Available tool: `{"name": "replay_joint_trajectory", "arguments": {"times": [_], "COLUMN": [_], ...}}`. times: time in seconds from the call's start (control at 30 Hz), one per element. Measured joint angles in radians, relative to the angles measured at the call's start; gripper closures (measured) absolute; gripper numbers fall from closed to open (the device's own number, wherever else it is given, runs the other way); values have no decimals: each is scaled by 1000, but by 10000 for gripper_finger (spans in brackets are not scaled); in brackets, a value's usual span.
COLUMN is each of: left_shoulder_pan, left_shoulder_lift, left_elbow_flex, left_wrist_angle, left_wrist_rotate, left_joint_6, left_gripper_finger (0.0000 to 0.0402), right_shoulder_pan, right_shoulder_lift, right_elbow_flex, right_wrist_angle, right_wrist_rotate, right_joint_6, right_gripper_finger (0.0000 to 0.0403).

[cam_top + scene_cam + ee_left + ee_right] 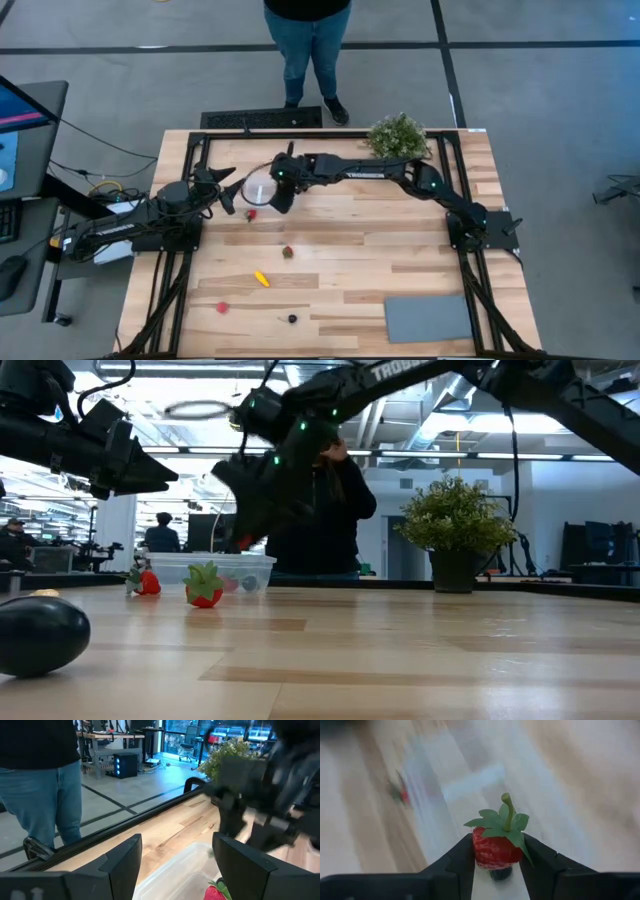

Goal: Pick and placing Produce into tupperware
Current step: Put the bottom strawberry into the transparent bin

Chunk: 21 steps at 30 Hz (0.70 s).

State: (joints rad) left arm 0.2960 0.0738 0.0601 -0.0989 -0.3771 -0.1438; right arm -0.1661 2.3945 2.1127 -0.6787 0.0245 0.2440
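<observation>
Two claws: both at the tabletop's far edge.
Right claw point(496, 865): clamped on a red strawberry point(495, 851), above the clear tupperware point(259, 187).
Left claw point(175, 865): spread wide, empty, beside tupperware.
Loose produce: yellow piece point(261, 279) toward the near edge.

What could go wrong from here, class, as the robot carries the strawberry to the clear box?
1. The right claw pinches the strawberry low between its fingertips; it might slip out early.
2. The left claw waits, open, right beside the tupperware, so the arms could bump.
3. Another strawberry lies just outside the box and might get knocked.
</observation>
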Motion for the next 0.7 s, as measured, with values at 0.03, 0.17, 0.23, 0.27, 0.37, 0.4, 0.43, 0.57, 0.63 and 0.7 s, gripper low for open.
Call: {"name": "replay_joint_trajectory", "arguments": {"times": [0.03, 0.17, 0.23, 0.27, 0.37, 0.4, 0.43, 0.57, 0.63, 0.7], "left_shoulder_pan": [0, 0, 0, 0, 0, 0, 0, 0, 0, 0], "left_shoulder_lift": [0, 0, 0, 0, 0, 0, 0, 0, 0, 0], "left_elbow_flex": [0, 0, 0, 0, 0, 0, 0, 0, 0, 0], "left_wrist_angle": [0, 0, 0, 0, 0, 0, 0, 0, 0, 0], "left_wrist_rotate": [1, 4, 5, 4, 4, 4, 4, 4, 4, 4], "left_joint_6": [0, 0, 0, 0, 0, 0, 0, 0, 0, 0], "left_gripper_finger": [166, 166, 166, 166, 166, 166, 166, 166, 166, 166], "right_shoulder_pan": [0, 5, 5, 2, -5, -6, -7, -6, -5, -5], "right_shoulder_lift": [14, 33, 34, 42, 55, 62, 68, 74, 74, 74], "right_elbow_flex": [1, 4, 5, 7, 3, 3, 5, 4, 5, 5], "right_wrist_angle": [22, 36, 35, 42, 10, 17, 28, 18, 23, 24], "right_wrist_rotate": [-3, 5, 6, 5, 5, 6, 6, 4, 5, 4], "right_joint_6": [0, 4, 18, 18, 19, 19, 20, 20, 20, 20], "right_gripper_finger": [251, 248, 243, 240, 238, 239, 241, 246, 243, 234]}}
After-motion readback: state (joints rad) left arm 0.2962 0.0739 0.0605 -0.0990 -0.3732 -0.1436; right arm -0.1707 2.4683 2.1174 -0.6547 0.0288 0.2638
